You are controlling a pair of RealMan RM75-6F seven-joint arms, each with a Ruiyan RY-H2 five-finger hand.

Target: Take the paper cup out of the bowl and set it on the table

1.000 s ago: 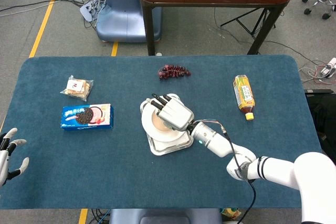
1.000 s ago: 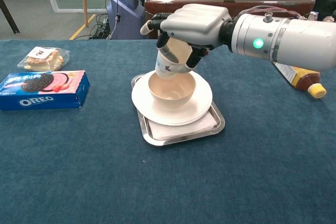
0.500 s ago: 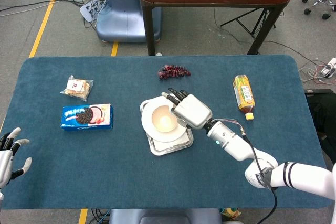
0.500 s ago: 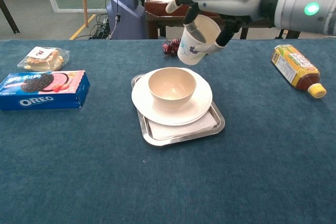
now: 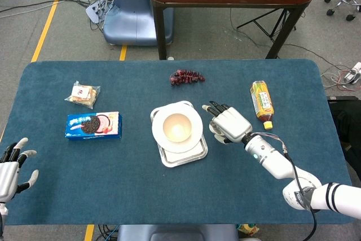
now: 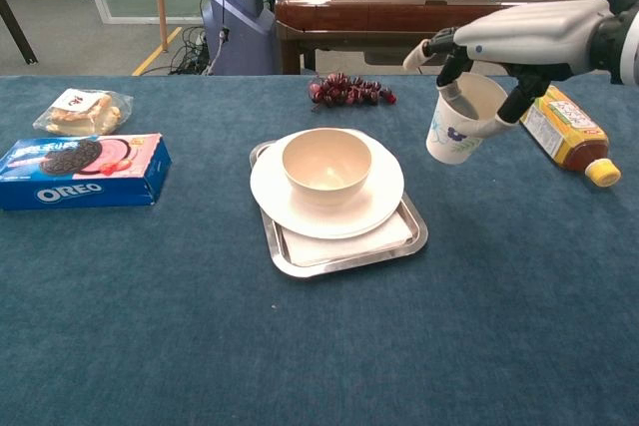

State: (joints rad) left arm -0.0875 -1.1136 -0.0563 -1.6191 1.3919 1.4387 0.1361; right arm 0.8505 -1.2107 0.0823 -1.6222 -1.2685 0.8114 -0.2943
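Observation:
My right hand point(image 6: 524, 39) point(image 5: 228, 125) grips the white paper cup point(image 6: 461, 119) from above, its fingers wrapped over the rim. The cup hangs tilted a little above the blue table, to the right of the tray. In the head view the hand covers most of the cup. The beige bowl point(image 6: 326, 164) point(image 5: 176, 127) stands empty on a white plate point(image 6: 371, 198) set on a metal tray point(image 6: 384, 244). My left hand point(image 5: 14, 169) rests open at the table's front left corner, holding nothing.
A tea bottle point(image 6: 562, 134) point(image 5: 262, 103) lies just right of the cup. Grapes point(image 6: 348, 92) point(image 5: 186, 77) lie behind the tray. An Oreo box point(image 6: 80, 169) point(image 5: 93, 126) and a snack packet point(image 6: 79, 110) point(image 5: 83, 94) sit at the left.
My right hand has lifted the paper cup out of the bowl and carried it rightward, past the plate, lowering it toward the table beside the tray.

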